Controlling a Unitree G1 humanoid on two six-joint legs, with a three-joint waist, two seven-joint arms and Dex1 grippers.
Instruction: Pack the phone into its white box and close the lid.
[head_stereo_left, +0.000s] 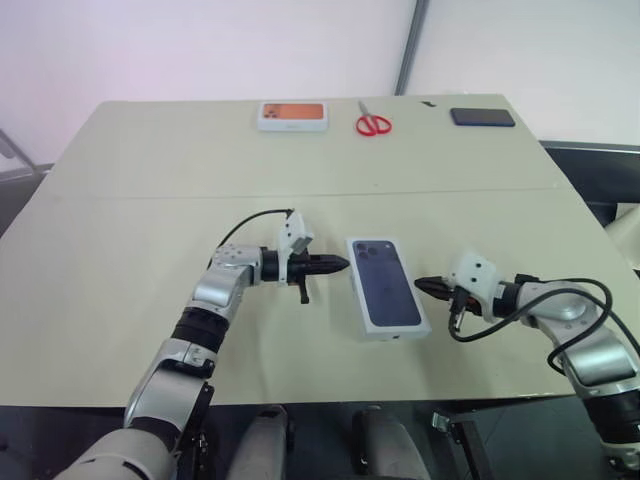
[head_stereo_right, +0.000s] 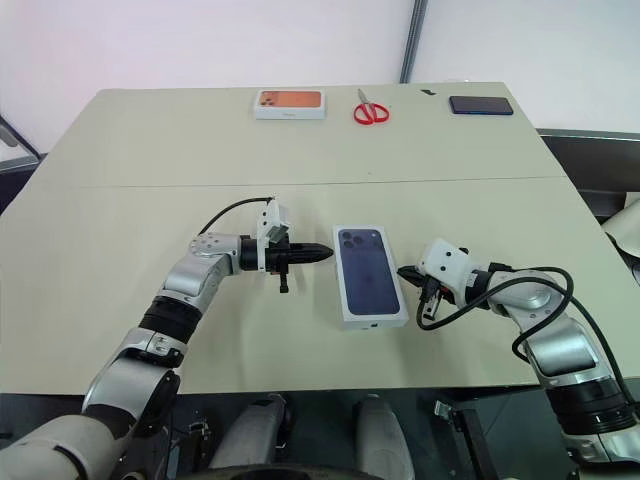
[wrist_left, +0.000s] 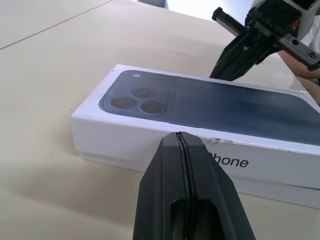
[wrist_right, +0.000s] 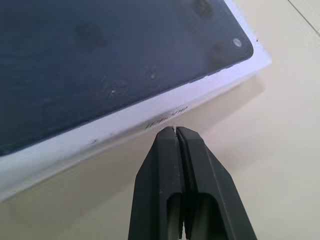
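The lid (head_stereo_left: 388, 287) is white on its walls, with a dark blue phone picture covering its top and grey lettering along 1 side. Below its edge runs the white box (wrist_left: 280, 192). The beige table (head_stereo_left: 140, 210) lies under everything. Towards 12 o'clock from the lid sit red-handled scissors (head_stereo_left: 373, 122); at 11 o'clock a white box with an orange picture (head_stereo_left: 292, 115); at 1 o'clock a small dark flat rectangle (head_stereo_left: 482, 117). Both the left gripper (head_stereo_left: 340, 265) and the right gripper (head_stereo_left: 422, 284) have black fingers.
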